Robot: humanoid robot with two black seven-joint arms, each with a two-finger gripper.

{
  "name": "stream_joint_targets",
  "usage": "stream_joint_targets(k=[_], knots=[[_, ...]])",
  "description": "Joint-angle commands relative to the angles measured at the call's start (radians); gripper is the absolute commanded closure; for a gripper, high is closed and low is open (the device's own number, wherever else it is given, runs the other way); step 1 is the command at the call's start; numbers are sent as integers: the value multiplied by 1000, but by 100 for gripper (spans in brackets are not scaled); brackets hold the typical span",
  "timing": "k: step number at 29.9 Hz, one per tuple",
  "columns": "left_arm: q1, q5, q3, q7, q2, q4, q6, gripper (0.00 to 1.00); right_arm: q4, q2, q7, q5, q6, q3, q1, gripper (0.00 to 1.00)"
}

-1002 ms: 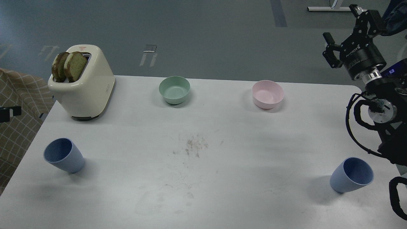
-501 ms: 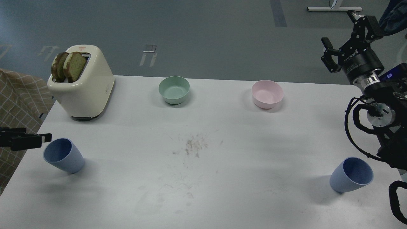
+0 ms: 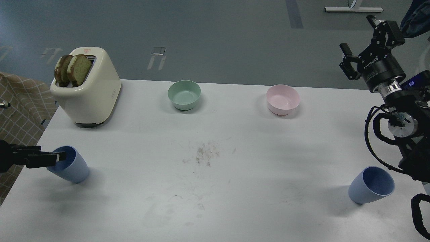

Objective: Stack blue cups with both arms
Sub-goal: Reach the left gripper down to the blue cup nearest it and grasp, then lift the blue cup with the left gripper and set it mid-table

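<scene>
The left claw (image 3: 50, 158) reaches over the mouth of the left cup (image 3: 69, 165); I cannot tell how far it is open. Beyond it stands the toaster (image 3: 88, 88). The right claw (image 3: 366, 42) hangs wide open and empty, with the right cup (image 3: 370, 185) well below it and the pink bowl (image 3: 283, 99) off to its left.

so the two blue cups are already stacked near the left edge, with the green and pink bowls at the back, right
Not stacked. The head view shows the blue cups apart: one near the left edge, one near the right edge. The green bowl and pink bowl are at the back.
</scene>
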Motion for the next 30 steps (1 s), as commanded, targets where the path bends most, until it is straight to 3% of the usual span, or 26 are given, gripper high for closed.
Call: stream_joint_targets(k=[1,5,11,13,17,30], knots=[[1,-1,1,0,-3,1,0,10,0,1,0,0,0,0,-4,0],[7,1,1,0,-4,13,0,37,0,-1,0,1,0,0,-6,0],[15,1,1,0,-35,38,0,63,27,-9,0,1,0,0,-16,0],[15,1,1,0,-39,41,0,67,41,-13,0,0,0,0,-22,0],[15,-1,0,0,-46,46,0,100,49,-15,0,0,0,0,-30,0],[-17,76,-26,0,-19,30,23,100,58,-24,0,0,0,6,-30,0]])
